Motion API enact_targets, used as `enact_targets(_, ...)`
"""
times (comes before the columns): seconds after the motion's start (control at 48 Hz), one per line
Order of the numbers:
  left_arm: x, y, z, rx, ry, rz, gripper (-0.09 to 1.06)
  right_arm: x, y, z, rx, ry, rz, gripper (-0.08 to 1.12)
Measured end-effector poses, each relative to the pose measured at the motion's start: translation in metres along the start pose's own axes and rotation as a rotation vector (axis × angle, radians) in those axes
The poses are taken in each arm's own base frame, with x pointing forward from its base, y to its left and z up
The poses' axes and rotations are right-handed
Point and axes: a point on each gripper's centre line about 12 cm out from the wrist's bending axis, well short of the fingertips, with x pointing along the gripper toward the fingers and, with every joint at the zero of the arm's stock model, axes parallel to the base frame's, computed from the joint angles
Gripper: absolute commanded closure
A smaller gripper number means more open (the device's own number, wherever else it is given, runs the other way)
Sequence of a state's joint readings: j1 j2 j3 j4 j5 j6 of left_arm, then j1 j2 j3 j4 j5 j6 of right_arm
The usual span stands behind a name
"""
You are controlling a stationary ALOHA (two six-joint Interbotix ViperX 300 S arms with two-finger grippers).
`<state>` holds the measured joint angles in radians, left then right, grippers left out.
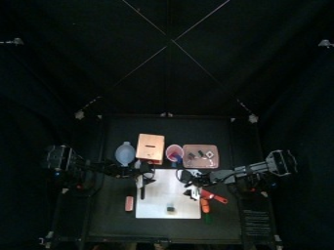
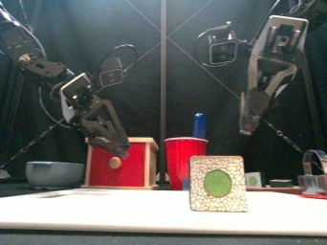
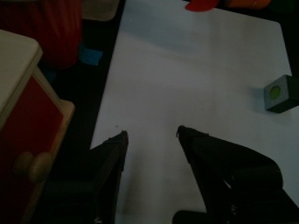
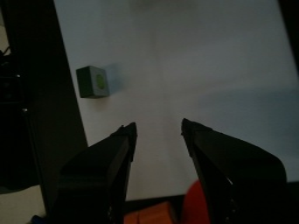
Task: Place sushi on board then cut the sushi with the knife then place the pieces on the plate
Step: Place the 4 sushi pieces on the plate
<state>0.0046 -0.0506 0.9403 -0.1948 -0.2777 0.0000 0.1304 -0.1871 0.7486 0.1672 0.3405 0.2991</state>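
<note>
from above, the left end effector (image 1: 147, 180) and right end effector (image 1: 193, 182) hang side by side over the back edge of the white cutting board (image 1: 173, 203) on the black worktop (image 1: 111, 220). behind them stand a blue-grey bowl (image 1: 125, 153), a wooden box (image 1: 150, 146), a red cup (image 1: 174, 151) and a pink tray (image 1: 200, 154).

from the front, both end effectors are raised and hold nothing. a single sushi piece (image 2: 217, 183) stands upright on the board, below and between them.

the left wrist camera shows its jaws spread over bare board, with the sushi piece ahead and off to one side.

the right wrist camera also shows jaws spread, the piece ahead and well clear.
</note>
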Motion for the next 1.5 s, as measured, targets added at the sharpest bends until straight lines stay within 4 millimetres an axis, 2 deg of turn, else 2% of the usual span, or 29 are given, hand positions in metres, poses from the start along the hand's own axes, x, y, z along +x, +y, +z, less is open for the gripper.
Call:
enact_targets(0.229, 0.0, 0.0, 0.001, -0.006, -0.002, 0.001, 0.11, 0.034, 0.038, 0.008, -0.086, 0.041, 0.036, 0.22)
enact_targets(0.521, 0.0, 0.0, 0.001, -0.004, -0.001, 0.0, 0.11, 0.059, 0.065, 0.012, -0.132, 0.072, 0.056, 0.22)
enact_targets(0.958, 0.0, 0.0, 0.001, -0.004, -0.001, 0.0, 0.11, 0.099, 0.071, 0.003, -0.155, 0.16, 0.023, 0.22)
enact_targets(1.104, 0.0, -0.001, 0.0, -0.003, 0.0, -0.001, 0.11, 0.108, 0.072, 0.005, -0.164, 0.172, 0.015, 0.26)
enact_targets(1.333, 0.0, -0.001, 0.0, -0.003, 0.0, -0.001, 0.11, 0.109, 0.071, 0.007, -0.187, 0.179, 0.002, 0.41)
enact_targets(1.5, 0.0, -0.001, -0.001, -0.003, 0.002, -0.001, 0.11, 0.108, 0.068, 0.007, -0.183, 0.18, -0.002, 0.42)
